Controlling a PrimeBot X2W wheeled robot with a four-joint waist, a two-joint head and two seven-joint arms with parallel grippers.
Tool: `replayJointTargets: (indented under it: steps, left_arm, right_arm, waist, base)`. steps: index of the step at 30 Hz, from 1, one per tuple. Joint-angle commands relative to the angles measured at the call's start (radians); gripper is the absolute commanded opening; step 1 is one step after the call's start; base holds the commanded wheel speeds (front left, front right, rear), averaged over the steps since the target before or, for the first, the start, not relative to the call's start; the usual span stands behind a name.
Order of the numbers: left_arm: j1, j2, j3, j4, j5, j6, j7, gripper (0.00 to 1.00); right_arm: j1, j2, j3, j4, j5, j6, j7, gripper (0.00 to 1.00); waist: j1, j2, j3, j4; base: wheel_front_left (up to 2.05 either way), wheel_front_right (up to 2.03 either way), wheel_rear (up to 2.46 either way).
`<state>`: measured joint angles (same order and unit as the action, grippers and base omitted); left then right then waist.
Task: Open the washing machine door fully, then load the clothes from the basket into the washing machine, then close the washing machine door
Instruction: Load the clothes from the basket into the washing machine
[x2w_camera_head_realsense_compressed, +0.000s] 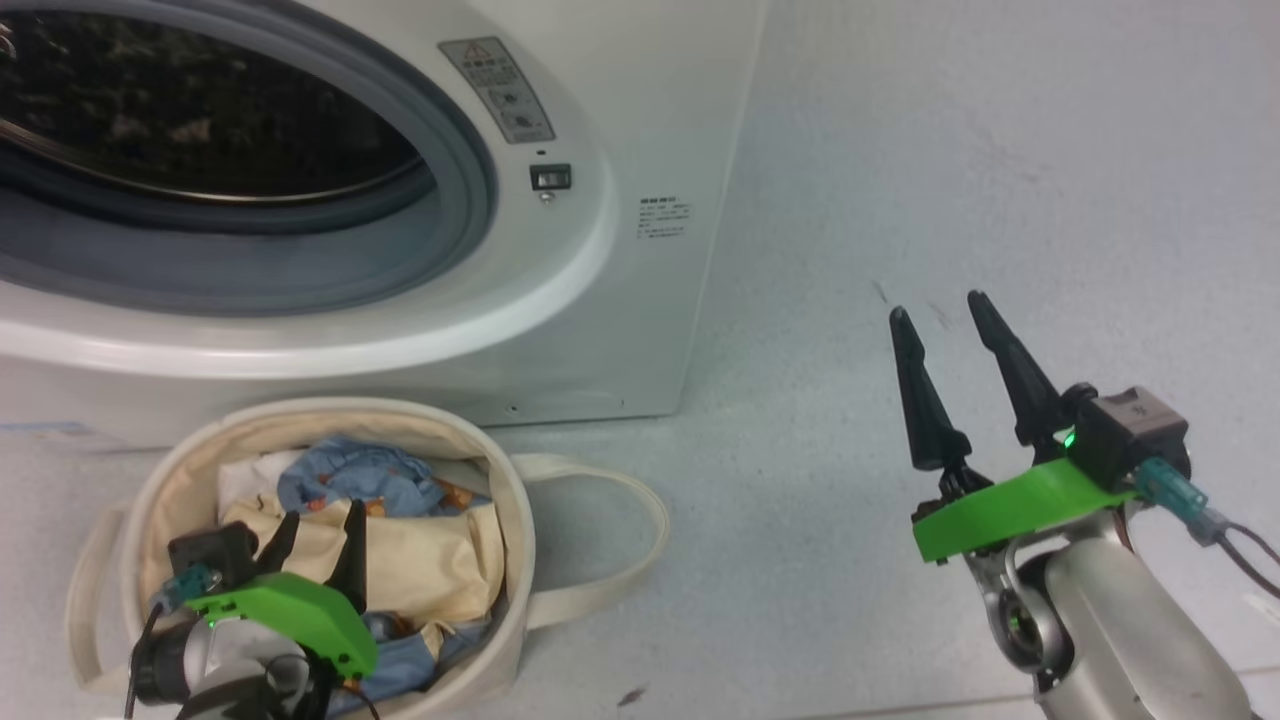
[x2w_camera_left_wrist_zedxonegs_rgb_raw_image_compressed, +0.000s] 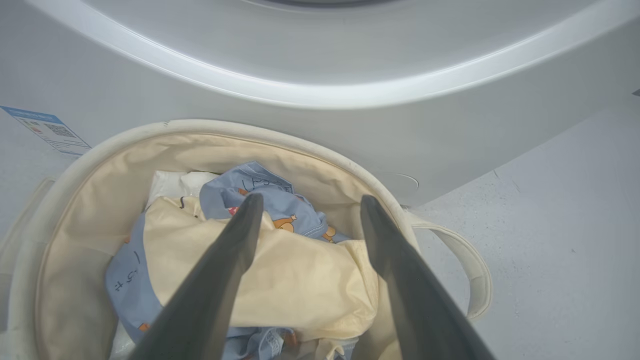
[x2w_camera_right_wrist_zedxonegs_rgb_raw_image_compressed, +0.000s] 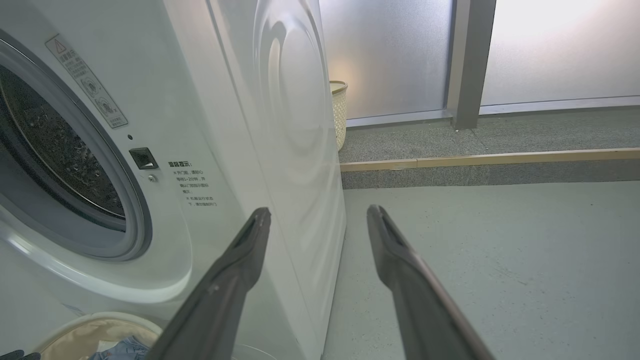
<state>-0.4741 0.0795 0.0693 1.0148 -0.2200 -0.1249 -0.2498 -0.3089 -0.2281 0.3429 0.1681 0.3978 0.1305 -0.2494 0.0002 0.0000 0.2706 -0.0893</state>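
The white washing machine (x2w_camera_head_realsense_compressed: 560, 300) stands at the upper left with its mouth uncovered, grey rubber ring (x2w_camera_head_realsense_compressed: 470, 200) and dark drum (x2w_camera_head_realsense_compressed: 180, 110) showing; its door is out of view. Below it on the floor sits the cream basket (x2w_camera_head_realsense_compressed: 510, 530) holding the clothes: a cream-yellow garment (x2w_camera_left_wrist_zedxonegs_rgb_raw_image_compressed: 300, 285) over blue bear-print fabric (x2w_camera_left_wrist_zedxonegs_rgb_raw_image_compressed: 270, 197). My left gripper (x2w_camera_head_realsense_compressed: 322, 520) is open over the basket, its fingers spread well above the cream garment, gripping nothing. My right gripper (x2w_camera_head_realsense_compressed: 938, 305) hangs open over bare floor to the right of the machine.
A white cushion-like piece (x2w_camera_left_wrist_zedxonegs_rgb_raw_image_compressed: 170, 182) lies at the back of the basket. A blue label (x2w_camera_left_wrist_zedxonegs_rgb_raw_image_compressed: 47, 129) is on the machine's lower front. Beyond the machine stand a pale woven bin (x2w_camera_right_wrist_zedxonegs_rgb_raw_image_compressed: 339, 112), a raised floor step (x2w_camera_right_wrist_zedxonegs_rgb_raw_image_compressed: 490, 160) and frosted glass panels (x2w_camera_right_wrist_zedxonegs_rgb_raw_image_compressed: 395, 55).
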Motion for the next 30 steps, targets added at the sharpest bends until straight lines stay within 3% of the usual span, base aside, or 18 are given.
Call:
replayJointTargets:
  steps: [1, 10, 21, 24, 30]
  left_arm:
    - [-0.048, 0.044, 0.015, 0.046, 0.008, -0.005, -0.012, 1.0]
    - [-0.178, 0.074, -0.009, 0.222, 0.001, -0.005, -0.011, 1.0]
    - [-0.251, 0.086, -0.016, 0.268, -0.026, -0.006, 0.029, 1.0]
    - [-0.257, 0.088, -0.027, 0.272, -0.026, -0.006, 0.074, 1.0]
    - [-0.243, 0.089, -0.027, 0.275, -0.038, 0.038, 0.209, 1.0]
  right_arm:
    - [-0.035, -0.011, 0.008, -0.04, -0.013, 0.0, -0.012, 1.0]
    - [-0.09, -0.046, -0.004, -0.072, -0.046, 0.0, -0.012, 1.0]
    - [-0.114, -0.066, -0.024, -0.121, -0.072, 0.0, -0.012, 1.0]
    - [-0.114, -0.068, -0.039, -0.136, -0.079, 0.0, -0.012, 1.0]
    - [-0.105, -0.068, -0.052, -0.153, -0.089, 0.0, -0.012, 1.0]
  waist:
    - [-0.0002, 0.0, 0.046, -0.018]
    - [-0.0002, 0.0, 0.195, -0.045]
    - [-0.0002, 0.0, 0.316, -0.068]
    - [-0.0002, 0.0, 0.339, -0.074]
    - [-0.0002, 0.0, 0.359, -0.079]
  base:
    - [0.0, 0.0, 0.0]
    - [0.0, 0.0, 0.0]
    - [0.0, 0.0, 0.0]
    - [0.0, 0.0, 0.0]
    - [0.0, 0.0, 0.0]
